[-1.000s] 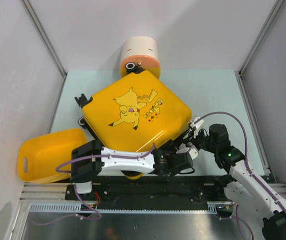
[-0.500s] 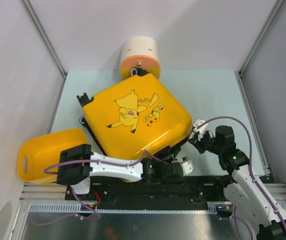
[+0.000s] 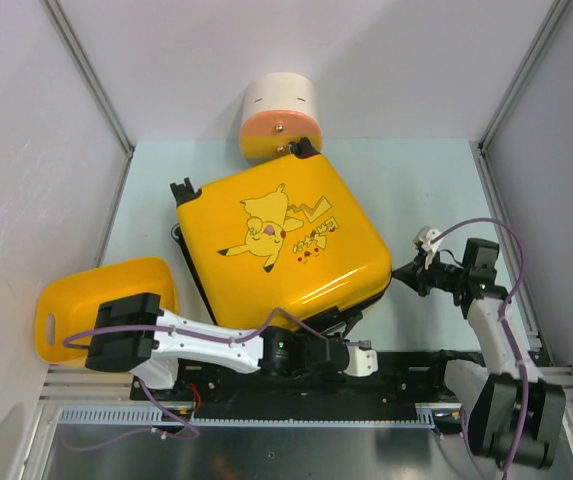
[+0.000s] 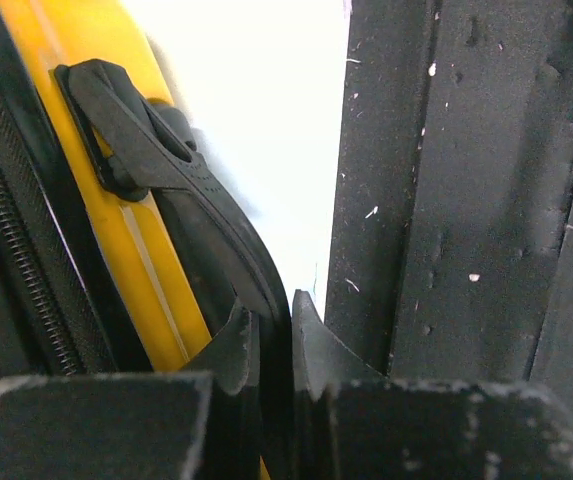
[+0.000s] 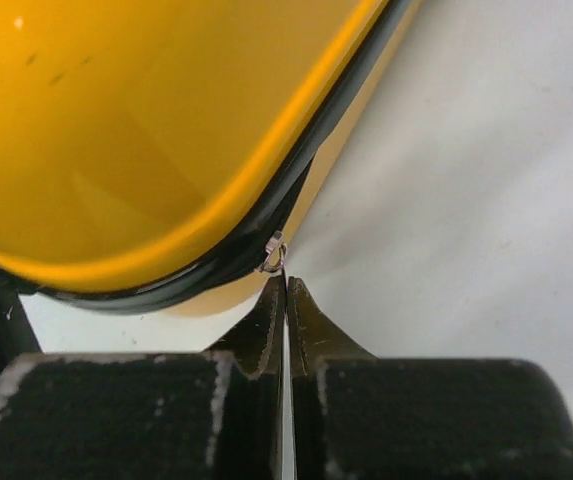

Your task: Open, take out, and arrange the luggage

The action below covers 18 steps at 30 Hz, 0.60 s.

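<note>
The luggage [image 3: 276,240], a glossy yellow hard-shell case with a cartoon print, lies flat mid-table, turned diagonally. My left gripper [image 3: 351,340] is under its near edge, shut on the black carry handle [image 4: 166,160], whose strap runs down between the fingertips [image 4: 271,315]. The yellow shell [image 4: 116,240] and black zipper [image 4: 16,230] fill the left of that view. My right gripper [image 3: 408,275] is at the case's right corner, shut on the thin zipper pull, with the metal slider ring [image 5: 274,252] just beyond the tips [image 5: 286,282]. The case [image 5: 146,120] is closed.
A cream-and-orange cylindrical container [image 3: 281,120] touches the case's far corner. A plain yellow tub [image 3: 96,305] lies at the near left, beside the left arm. The black mounting rail [image 4: 466,200] runs close along my left gripper. White walls stand round the pale table [image 3: 436,190].
The left gripper closed on the handle and slid toward the near rail. The case turned and shifted right and slightly nearer. The right gripper moved right, staying shut.
</note>
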Each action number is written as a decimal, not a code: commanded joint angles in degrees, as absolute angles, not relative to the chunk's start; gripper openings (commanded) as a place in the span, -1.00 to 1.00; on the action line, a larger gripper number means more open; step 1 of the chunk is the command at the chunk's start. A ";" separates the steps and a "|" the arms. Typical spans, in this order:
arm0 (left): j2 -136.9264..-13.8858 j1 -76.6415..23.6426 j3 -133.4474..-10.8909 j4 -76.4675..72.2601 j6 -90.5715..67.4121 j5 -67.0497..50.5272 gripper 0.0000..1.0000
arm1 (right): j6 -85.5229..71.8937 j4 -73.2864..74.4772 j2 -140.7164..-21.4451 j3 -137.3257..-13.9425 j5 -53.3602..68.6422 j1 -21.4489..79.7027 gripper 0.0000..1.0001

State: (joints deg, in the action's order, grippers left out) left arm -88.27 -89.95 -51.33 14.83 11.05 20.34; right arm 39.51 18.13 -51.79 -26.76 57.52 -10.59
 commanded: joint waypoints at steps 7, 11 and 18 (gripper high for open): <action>-88.42 -95.36 -47.99 18.46 25.93 -1.41 -1.00 | 35.16 -12.38 -66.08 -34.62 62.23 -2.65 -1.00; -88.59 -95.10 -47.55 17.58 25.05 -3.16 -1.00 | 34.10 -20.01 -72.23 -36.03 62.23 -0.18 -1.00; -88.51 -94.04 -46.76 16.61 24.08 -4.57 -1.00 | 30.50 -30.23 -82.35 -40.16 60.12 3.78 -1.00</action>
State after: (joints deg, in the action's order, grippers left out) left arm -87.50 -89.86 -49.17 11.90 14.66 19.40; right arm 31.75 -10.37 -78.65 -32.93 64.42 -0.25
